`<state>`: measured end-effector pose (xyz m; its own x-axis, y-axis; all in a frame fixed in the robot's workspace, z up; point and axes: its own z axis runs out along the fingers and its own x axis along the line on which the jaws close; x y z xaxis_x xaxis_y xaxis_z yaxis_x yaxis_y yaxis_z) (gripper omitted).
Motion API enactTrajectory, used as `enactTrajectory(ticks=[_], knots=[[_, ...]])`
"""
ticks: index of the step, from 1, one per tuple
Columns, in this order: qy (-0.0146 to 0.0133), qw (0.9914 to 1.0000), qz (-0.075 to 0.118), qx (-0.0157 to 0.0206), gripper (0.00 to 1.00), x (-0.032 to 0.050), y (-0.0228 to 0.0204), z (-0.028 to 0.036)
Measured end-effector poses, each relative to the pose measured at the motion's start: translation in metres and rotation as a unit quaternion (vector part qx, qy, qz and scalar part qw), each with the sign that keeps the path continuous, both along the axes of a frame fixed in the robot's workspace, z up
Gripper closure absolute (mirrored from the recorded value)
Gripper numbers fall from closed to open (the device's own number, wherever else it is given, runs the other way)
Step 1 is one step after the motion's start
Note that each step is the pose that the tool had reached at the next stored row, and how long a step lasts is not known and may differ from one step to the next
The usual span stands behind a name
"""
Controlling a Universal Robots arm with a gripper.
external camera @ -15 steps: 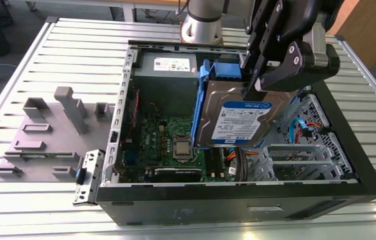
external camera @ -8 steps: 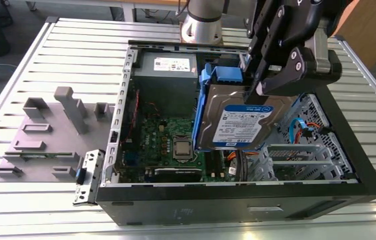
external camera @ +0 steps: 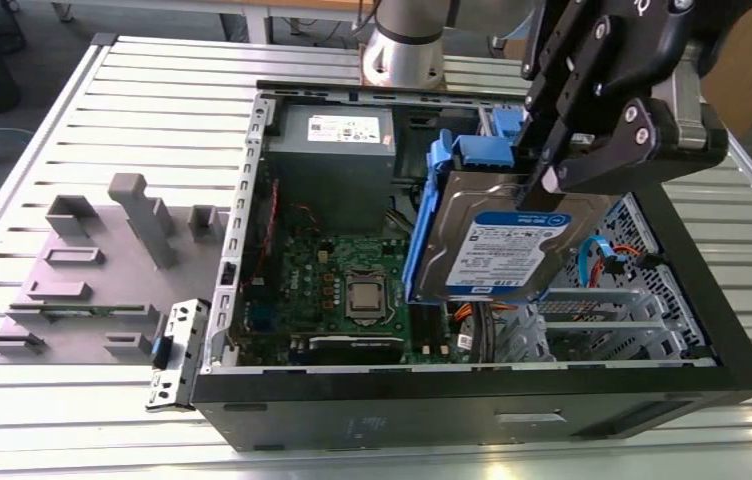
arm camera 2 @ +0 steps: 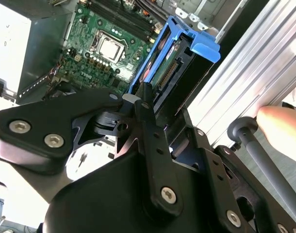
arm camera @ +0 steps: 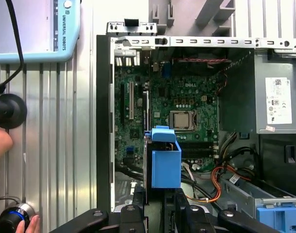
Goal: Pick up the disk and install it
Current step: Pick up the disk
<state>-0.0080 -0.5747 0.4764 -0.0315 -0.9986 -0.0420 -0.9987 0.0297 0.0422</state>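
At the exterior view's left, a grey fixture plate (external camera: 76, 290) with upright blocks lies flat on the slatted metal worktop (external camera: 149, 90). Just beside it, toward the middle of the frame, an open black computer case (external camera: 483, 405) lies with its inside facing up. Inside the case, a grey power supply (external camera: 336, 140) with a white sticker sits in the upper left part. The green motherboard (external camera: 336, 285) lies below it in the frame. A blue plastic bracket (external camera: 506, 120) sits near the case's far edge. Right of centre, the disk (external camera: 516, 250) is over the case's open inside, standing on edge and tilted. Its blue-and-white label faces the camera and its blue carrier runs along its left edge. The gripper (external camera: 546, 187) reaches in from the upper right of the frame, and its jaws are clenched on the disk's top edge. In the second wrist view a black finger (arm camera 2: 147, 104) presses against the disk's side, with the motherboard beyond. Outside the case, a person's hand (arm camera 2: 279, 125) is beside a black handle (arm camera 2: 250, 141).
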Motion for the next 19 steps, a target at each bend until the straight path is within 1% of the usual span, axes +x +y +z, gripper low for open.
enactTrajectory(ticks=[2, 13, 19], knots=[[0.0002, 1.0, 0.0, -0.0002, 0.65, 0.0027, 0.0, 0.0], [0.0002, 1.0, 0.0, -0.0002, 0.65, 0.004, 0.0, -0.0001], [0.0005, 1.0, 0.0, -0.0002, 0.65, 0.0143, 0.0001, -0.0001]])
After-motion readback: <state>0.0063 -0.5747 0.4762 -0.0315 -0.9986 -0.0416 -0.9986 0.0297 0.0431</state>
